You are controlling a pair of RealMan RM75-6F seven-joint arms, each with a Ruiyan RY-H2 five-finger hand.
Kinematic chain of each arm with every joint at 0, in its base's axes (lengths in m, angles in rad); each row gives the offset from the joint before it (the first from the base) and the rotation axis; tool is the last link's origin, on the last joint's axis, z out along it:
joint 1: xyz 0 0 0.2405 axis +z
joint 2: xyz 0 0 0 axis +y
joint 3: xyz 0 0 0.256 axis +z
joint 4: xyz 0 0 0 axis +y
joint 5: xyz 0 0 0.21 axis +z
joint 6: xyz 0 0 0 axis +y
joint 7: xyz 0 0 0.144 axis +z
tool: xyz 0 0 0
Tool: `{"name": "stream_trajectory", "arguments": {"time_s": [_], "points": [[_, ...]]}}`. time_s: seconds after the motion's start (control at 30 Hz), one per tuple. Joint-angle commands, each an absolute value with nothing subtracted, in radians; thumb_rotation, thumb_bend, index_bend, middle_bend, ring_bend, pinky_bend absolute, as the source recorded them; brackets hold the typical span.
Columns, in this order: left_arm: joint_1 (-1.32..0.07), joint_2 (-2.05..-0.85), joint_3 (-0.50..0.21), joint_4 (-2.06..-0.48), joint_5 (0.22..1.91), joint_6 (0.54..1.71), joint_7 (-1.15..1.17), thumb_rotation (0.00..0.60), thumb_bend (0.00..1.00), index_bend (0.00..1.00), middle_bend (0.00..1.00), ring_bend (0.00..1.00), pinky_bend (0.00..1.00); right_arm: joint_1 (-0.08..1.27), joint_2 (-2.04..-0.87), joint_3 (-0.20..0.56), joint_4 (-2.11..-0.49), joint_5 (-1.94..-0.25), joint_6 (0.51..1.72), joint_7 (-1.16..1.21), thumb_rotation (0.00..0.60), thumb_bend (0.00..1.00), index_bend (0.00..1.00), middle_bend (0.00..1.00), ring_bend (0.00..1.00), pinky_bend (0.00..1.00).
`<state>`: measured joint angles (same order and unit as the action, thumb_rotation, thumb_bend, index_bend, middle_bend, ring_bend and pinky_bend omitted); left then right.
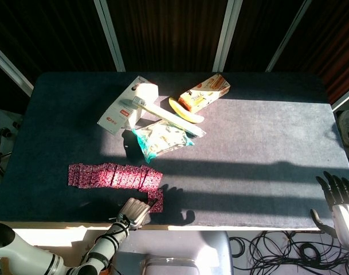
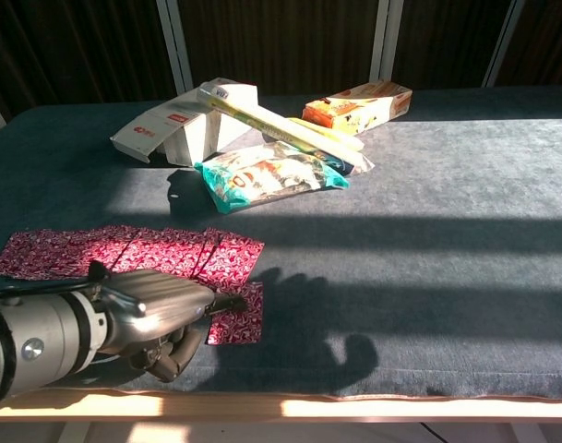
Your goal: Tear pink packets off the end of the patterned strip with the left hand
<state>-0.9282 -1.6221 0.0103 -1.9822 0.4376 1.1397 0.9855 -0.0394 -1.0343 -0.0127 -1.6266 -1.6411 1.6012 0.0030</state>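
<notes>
The pink patterned strip [image 1: 112,175] [image 2: 124,251] lies flat along the table's front left. One pink packet [image 1: 156,202] [image 2: 236,314] sits just in front of the strip's right end, set apart from the row; whether a corner still joins them I cannot tell. My left hand [image 1: 134,211] [image 2: 161,318] is at the table's front edge and pinches the packet's left edge between its fingertips. My right hand [image 1: 337,197] hangs off the table's front right corner, fingers spread, holding nothing.
At the back left centre lie a white carton [image 1: 124,110], a long white tube pack [image 1: 165,117], a banana [image 1: 184,112], an orange box [image 1: 204,93] and a teal snack bag [image 1: 161,139]. Strong sun and shadow bands cross the dark table [image 1: 260,154].
</notes>
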Motion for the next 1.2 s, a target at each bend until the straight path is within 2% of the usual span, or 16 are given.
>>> {"name": "stream_trajectory", "arguments": {"time_s": [0.03, 0.27, 0.4, 0.53, 0.87, 1.2], "points": [[-0.947, -1.574, 0.037, -2.062, 0.416, 1.157, 1.009, 0.6, 0.94, 0.19, 1.0, 1.0, 1.0, -0.038, -1.035, -0.013, -1.627, -1.641, 1.599, 0.0, 0.6, 0.31, 0.0, 0.0, 0.0, 0.04], [-0.984, -1.514, 0.037, -2.123, 0.369, 1.14, 1.001, 0.6, 0.93, 0.19, 1.0, 1.0, 1.0, -0.037, -1.036, -0.011, -1.631, -1.636, 1.594, -0.007, 0.6, 0.31, 0.0, 0.0, 0.0, 0.04], [-0.951, -1.53, 0.019, -2.078, 0.49, 1.181, 0.923, 0.6, 0.92, 0.08, 1.0, 1.0, 1.0, -0.037, -1.036, -0.011, -1.632, -1.637, 1.594, -0.009, 0.6, 0.31, 0.0, 0.0, 0.0, 0.04], [-0.92, -1.554, 0.015, -2.015, 0.557, 1.199, 0.86, 0.6, 0.94, 0.03, 1.0, 1.0, 1.0, -0.036, -1.036, -0.01, -1.632, -1.636, 1.594, -0.006, 0.6, 0.31, 0.0, 0.0, 0.0, 0.04], [-0.949, -1.601, -0.034, -1.869, 0.423, 1.141, 0.859, 0.6, 0.94, 0.0, 1.0, 1.0, 1.0, -0.037, -1.032, -0.01, -1.63, -1.636, 1.597, 0.003, 0.6, 0.31, 0.0, 0.0, 0.0, 0.04], [-0.975, -1.629, -0.02, -1.849, 0.38, 1.141, 0.906, 0.6, 0.94, 0.01, 1.0, 1.0, 1.0, -0.039, -1.031, -0.01, -1.627, -1.638, 1.6, 0.01, 0.6, 0.31, 0.0, 0.0, 0.0, 0.04]]}}
